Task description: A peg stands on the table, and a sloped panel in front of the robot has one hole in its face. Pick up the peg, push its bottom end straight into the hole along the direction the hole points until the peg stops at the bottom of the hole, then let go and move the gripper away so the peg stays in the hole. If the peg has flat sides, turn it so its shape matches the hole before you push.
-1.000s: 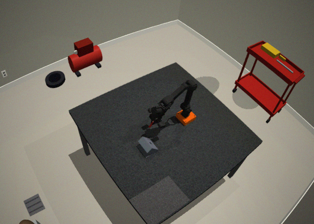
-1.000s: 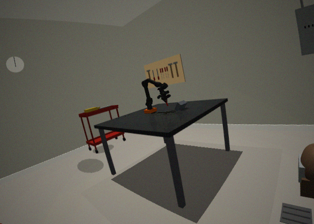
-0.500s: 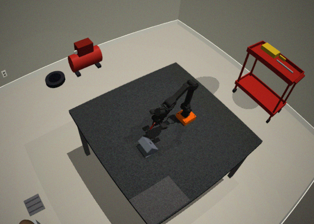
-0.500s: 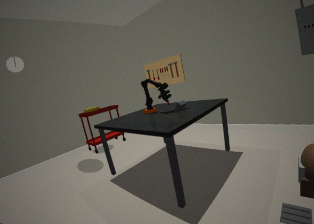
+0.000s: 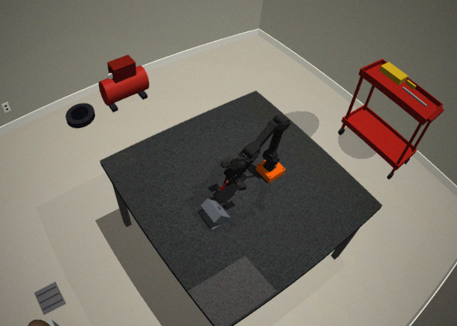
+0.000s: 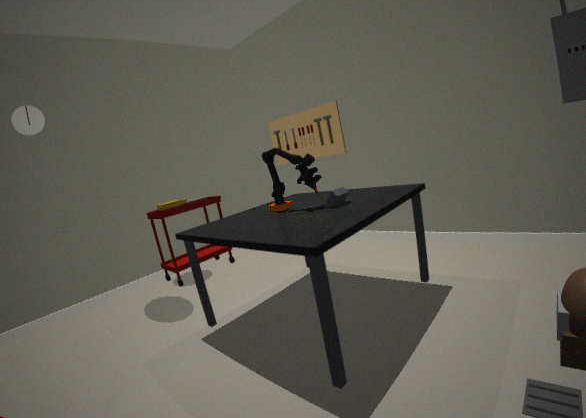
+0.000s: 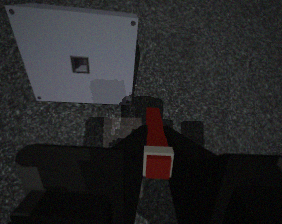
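A red peg (image 5: 224, 186) (image 6: 316, 191) (image 7: 158, 167) with square sides and a pale band near its top end is held tilted, its lower end in the air. My gripper (image 5: 227, 181) (image 6: 314, 184) (image 7: 154, 131) is shut on it. The grey sloped panel (image 5: 213, 212) (image 6: 338, 197) (image 7: 47, 45) stands on the table in front of the arm. Its square hole (image 5: 219, 207) (image 7: 80, 64) shows in the wrist view at the upper left of the peg. The peg's lower end is apart from the panel, beyond its near right corner in the wrist view.
The dark table (image 5: 156, 170) (image 6: 260, 233) carries the arm's orange base (image 5: 271, 171) (image 6: 280, 206). The arm's shadow falls across the table and the panel's near edge. A red cart (image 5: 378, 135) (image 6: 195, 255) and a red compressor (image 5: 125, 84) stand on the floor away from the table.
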Robot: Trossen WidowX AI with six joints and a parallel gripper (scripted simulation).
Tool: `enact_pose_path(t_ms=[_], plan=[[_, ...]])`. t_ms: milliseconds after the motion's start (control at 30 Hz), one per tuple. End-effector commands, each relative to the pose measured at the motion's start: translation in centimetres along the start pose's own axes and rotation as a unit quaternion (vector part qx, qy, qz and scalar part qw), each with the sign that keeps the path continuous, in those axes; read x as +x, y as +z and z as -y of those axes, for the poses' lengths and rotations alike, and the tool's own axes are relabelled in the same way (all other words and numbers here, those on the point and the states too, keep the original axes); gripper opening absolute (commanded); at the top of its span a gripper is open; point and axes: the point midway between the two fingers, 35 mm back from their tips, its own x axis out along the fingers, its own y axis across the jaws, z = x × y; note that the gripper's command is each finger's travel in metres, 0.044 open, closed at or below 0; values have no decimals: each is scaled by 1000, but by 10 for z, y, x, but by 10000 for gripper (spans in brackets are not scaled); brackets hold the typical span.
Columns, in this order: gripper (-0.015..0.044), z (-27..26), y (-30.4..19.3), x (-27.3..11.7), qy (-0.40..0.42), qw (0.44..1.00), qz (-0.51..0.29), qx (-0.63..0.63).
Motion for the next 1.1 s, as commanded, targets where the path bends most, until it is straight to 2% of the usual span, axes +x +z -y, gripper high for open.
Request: enact_pose_path(t_ms=[0, 1067], plan=[[0, -4, 0, -2, 0, 1000, 11, 3], [0, -45, -3, -18, 32, 995, 95, 18]])
